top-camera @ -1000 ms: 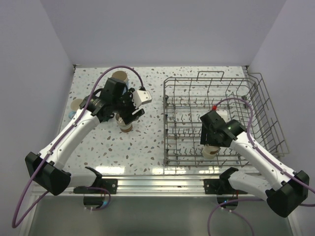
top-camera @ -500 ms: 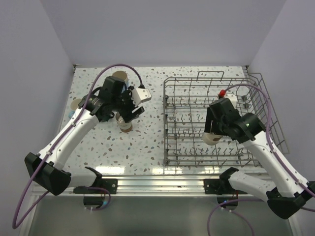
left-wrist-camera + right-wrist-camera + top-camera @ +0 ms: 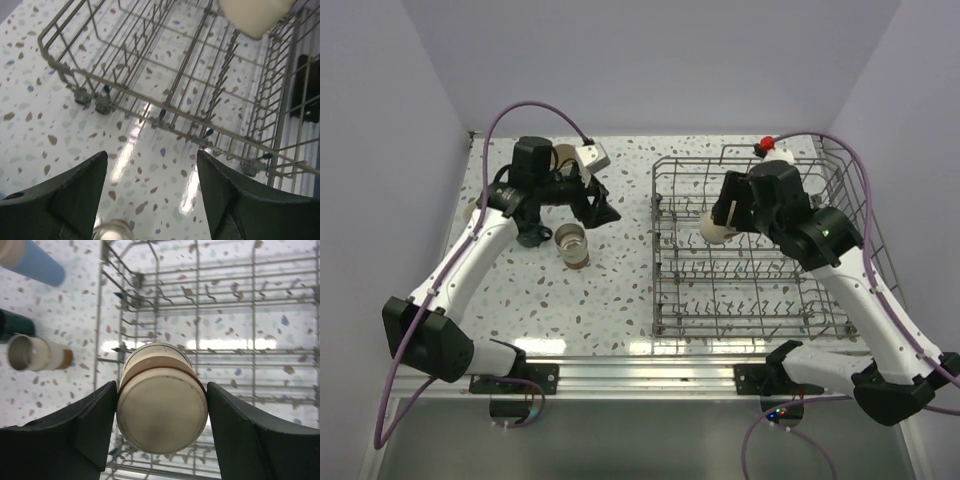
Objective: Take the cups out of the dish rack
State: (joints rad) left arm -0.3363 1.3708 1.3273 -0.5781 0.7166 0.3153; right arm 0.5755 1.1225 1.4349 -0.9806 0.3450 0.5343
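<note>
The right tool (image 3: 162, 437) grips a short beige-and-brown cup (image 3: 716, 229) across its sides, base toward the wrist and long axis along the fingers, above the dish rack (image 3: 657, 262) at its far left. The other cups (image 3: 573, 246) stand to the left on the worktop (image 3: 620, 292), beside the left tool (image 3: 151, 161), which is wide open and empty.

Up top, the left arm (image 3: 485, 240) covers most of the dark teal mug (image 3: 529, 236). A small cup (image 3: 474, 212) at the table's left side peeks out from behind it, too tiny to read. The right gripper (image 3: 161, 390) masks part of the beige-and-brown cup (image 3: 161, 415) from above. At the right wrist only its base shows, the mouth turned away. The light blue tumbler (image 3: 35, 265) and the mug run off the left edge. At the left wrist, a blurred cup (image 3: 255, 17) is clipped at the top and a cup rim (image 3: 112, 231) at the bottom. The dish rack (image 3: 150, 107) runs off at the top and right.
</note>
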